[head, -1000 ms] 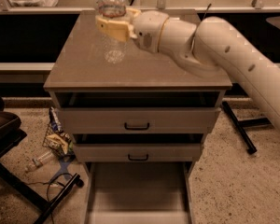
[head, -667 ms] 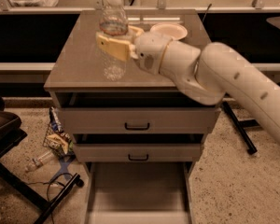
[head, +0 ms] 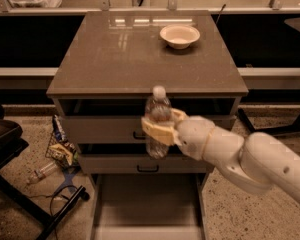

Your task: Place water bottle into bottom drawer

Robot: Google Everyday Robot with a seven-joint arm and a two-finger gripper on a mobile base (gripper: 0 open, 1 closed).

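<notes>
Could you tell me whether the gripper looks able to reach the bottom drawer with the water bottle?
Probably yes. The gripper holds the water bottle upright in front of the two upper drawers, above the bottom drawer, which is pulled out, with nothing visible between them.

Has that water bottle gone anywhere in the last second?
Yes. The water bottle has come down off the cabinet top, held in the gripper, and now hangs before the upper drawer fronts, above the open bottom drawer.

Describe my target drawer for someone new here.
Find the brown-topped grey cabinet, where the cream gripper holds a clear plastic water bottle before its front. The lowest grey drawer, unlike the two handled drawers above, is pulled open: a plain flat tray.
</notes>
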